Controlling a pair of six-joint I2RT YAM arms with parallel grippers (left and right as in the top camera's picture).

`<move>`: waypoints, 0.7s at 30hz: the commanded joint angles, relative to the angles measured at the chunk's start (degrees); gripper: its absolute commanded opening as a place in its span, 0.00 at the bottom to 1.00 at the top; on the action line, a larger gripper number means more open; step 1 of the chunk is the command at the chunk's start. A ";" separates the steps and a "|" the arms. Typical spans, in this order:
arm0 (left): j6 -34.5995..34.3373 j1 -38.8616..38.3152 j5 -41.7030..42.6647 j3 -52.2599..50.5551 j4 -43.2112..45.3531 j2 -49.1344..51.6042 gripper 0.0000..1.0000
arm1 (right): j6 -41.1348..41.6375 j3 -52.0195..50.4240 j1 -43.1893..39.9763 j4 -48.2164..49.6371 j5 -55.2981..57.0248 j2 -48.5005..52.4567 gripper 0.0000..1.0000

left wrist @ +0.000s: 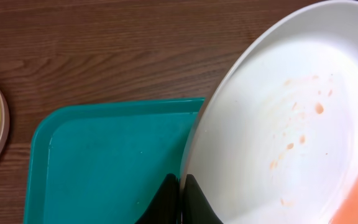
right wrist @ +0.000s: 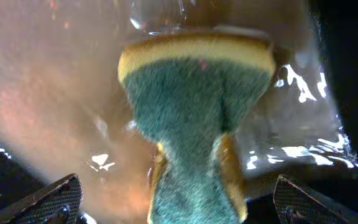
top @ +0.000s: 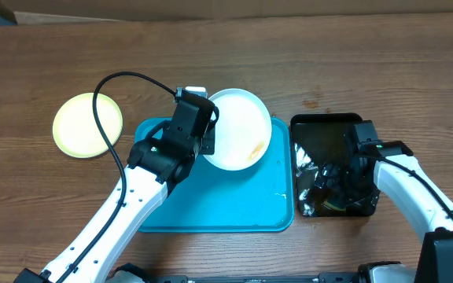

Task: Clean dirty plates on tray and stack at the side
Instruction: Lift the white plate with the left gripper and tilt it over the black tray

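Firmly, left end effector (left wrist: 180, 190) pinches smeared plate (left wrist: 278, 124) — over tray (left wrist: 104, 162).

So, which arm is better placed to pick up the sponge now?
Right. The right gripper, open, hangs over the sponge in the black tray; the left gripper is shut on the rim of the white plate.

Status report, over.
Left gripper shut on smeared white plate at blue tray's far edge. Right gripper open over sponge in black tray. Nothing in the way.
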 commanded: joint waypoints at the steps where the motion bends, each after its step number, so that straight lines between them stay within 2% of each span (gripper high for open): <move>1: -1.22 -0.48 0.90 1.62 0.98 -0.11 0.04 | 1.68 0.33 0.02 0.28 -3.21 -0.28 0.98; 5: -1.22 -0.76 1.18 1.62 2.19 0.44 0.04 | 1.68 -1.79 0.02 1.95 -3.19 -0.26 0.90; 6: -1.18 -0.87 1.57 1.62 2.60 0.44 0.04 | 1.68 -2.45 0.02 2.82 -3.19 -0.26 0.76; 7: -1.18 -1.03 1.92 1.62 2.93 0.44 0.04 | 1.68 -2.99 0.02 3.56 -3.19 -0.26 0.54; 8: -1.16 -1.18 1.95 1.62 3.19 0.44 0.04 | 1.66 -3.34 0.02 4.04 -3.19 -0.26 0.20; 9: -1.18 -1.42 1.92 1.62 3.39 0.44 0.04 | 1.66 -3.52 0.00 4.15 -3.21 -0.26 0.04; 12: -1.14 -1.86 1.92 1.62 4.28 0.44 0.04 | 1.38 -3.17 -0.07 3.96 -3.98 -0.28 0.04; 13: -1.01 -1.99 1.95 1.62 4.61 0.44 0.04 | 0.87 -2.60 -0.11 3.93 -4.83 -0.28 0.07; 15: -0.96 -2.40 1.95 1.62 5.31 0.44 0.04 | -1.42 -0.35 -0.11 3.08 -6.43 -0.28 0.26; 16: -0.94 -2.67 1.95 1.62 5.79 0.44 0.04 | -1.90 0.96 -0.11 2.38 -6.54 -0.28 0.32; 20: -0.98 -3.91 1.99 1.62 7.56 0.44 0.04 | -3.45 7.17 -0.11 -1.31 -5.40 -0.28 0.42; 21: -0.98 -4.44 1.99 1.62 8.02 0.44 0.04 | -3.52 8.55 -0.11 -2.10 -4.55 -0.28 0.51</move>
